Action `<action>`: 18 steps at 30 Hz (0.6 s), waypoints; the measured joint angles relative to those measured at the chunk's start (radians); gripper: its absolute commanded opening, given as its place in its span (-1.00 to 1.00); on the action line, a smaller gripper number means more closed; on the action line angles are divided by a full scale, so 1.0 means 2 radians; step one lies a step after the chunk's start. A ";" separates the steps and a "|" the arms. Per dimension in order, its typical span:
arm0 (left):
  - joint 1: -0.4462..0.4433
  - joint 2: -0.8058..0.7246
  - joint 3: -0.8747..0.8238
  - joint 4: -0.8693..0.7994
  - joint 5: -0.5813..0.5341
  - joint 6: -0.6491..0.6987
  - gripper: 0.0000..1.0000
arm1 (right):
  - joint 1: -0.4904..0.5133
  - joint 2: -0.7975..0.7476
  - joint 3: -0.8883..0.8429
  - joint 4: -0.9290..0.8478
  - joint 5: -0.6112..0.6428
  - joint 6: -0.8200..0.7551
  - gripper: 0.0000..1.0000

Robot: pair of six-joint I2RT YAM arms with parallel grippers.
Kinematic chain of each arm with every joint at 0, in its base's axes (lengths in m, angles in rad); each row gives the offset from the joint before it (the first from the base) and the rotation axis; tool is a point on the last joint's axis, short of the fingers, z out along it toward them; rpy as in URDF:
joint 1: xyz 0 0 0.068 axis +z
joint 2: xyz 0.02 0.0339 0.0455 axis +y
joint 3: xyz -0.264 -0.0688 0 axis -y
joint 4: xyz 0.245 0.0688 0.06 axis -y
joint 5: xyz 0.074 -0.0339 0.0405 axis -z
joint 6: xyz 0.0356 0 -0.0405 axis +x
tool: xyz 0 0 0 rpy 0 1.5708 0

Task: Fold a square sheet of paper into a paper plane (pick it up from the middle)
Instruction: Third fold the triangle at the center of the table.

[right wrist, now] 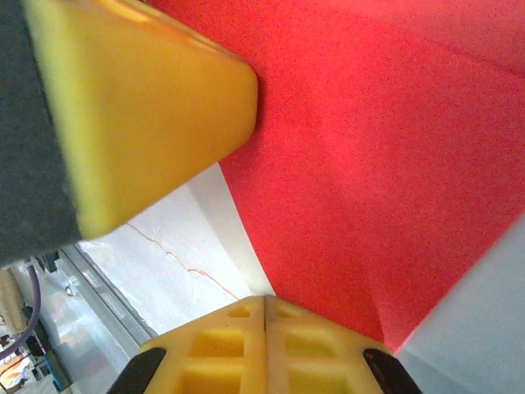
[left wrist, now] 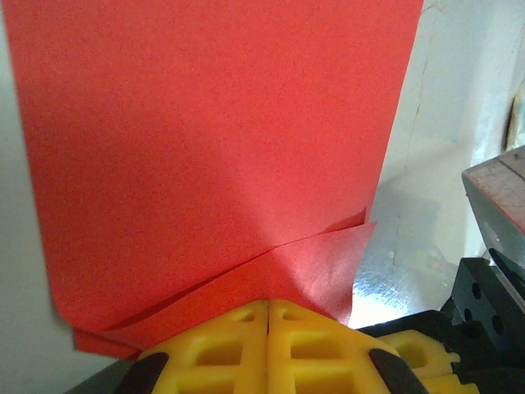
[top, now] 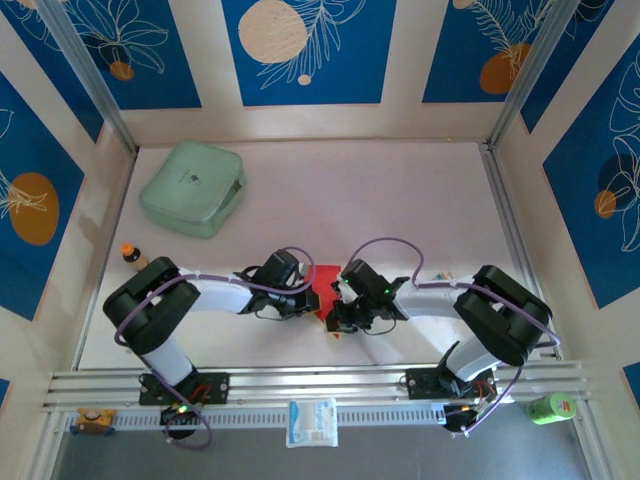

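Top external: the square sheet of paper is being held mid-frame.
Left gripper and right gripper are pinching it, jaws pressed together.

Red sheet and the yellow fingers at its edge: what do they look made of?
Red sheet: thin matte paper, going by its sharp crease and overlapping layers. Yellow fingers: probably moulded plastic or rubber, matte, with recessed pockets.

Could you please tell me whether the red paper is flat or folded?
Folded, at least partly: the square sheet of paper shows a crease and overlapping layers near the left gripper.
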 measured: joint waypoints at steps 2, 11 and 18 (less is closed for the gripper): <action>0.000 0.000 0.000 0.000 0.000 0.000 -1.00 | 0.000 -0.015 -0.024 0.024 -0.002 0.011 -0.94; 0.000 0.000 -0.001 0.002 0.000 0.000 -1.00 | -0.001 -0.115 -0.069 -0.013 -0.007 0.033 -0.95; 0.000 0.000 -0.002 0.004 0.000 0.000 -1.00 | -0.021 -0.090 -0.018 -0.013 -0.012 0.031 -0.94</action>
